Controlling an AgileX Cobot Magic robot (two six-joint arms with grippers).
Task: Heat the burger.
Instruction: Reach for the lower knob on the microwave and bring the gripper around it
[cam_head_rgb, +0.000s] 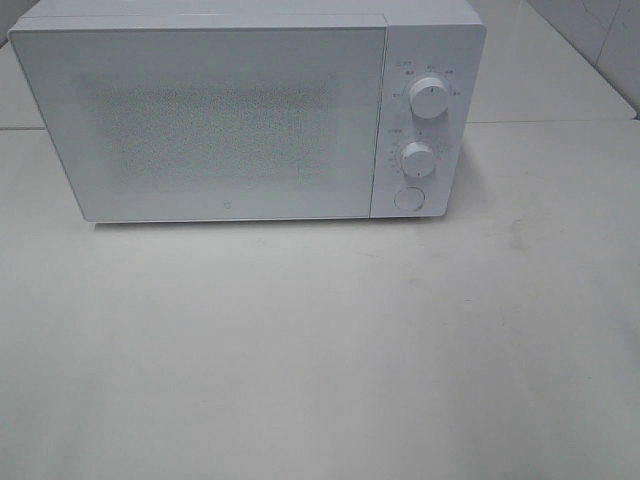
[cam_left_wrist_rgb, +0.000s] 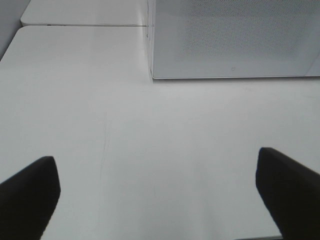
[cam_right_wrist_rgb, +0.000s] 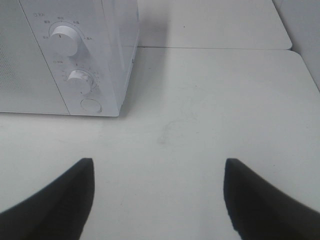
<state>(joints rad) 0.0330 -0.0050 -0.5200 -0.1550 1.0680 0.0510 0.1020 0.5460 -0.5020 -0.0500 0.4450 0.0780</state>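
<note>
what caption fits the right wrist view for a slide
Open right end effector over the white table, facing the microwave dials.

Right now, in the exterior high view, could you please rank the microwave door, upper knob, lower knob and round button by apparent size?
1. microwave door
2. upper knob
3. lower knob and round button, nearly alike

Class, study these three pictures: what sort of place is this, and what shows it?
Probably a kitchen-like test bench: a white box-shaped microwave oven with two round white dials stands on a plain white tabletop, with pale wall tiles at the back corner.
</note>
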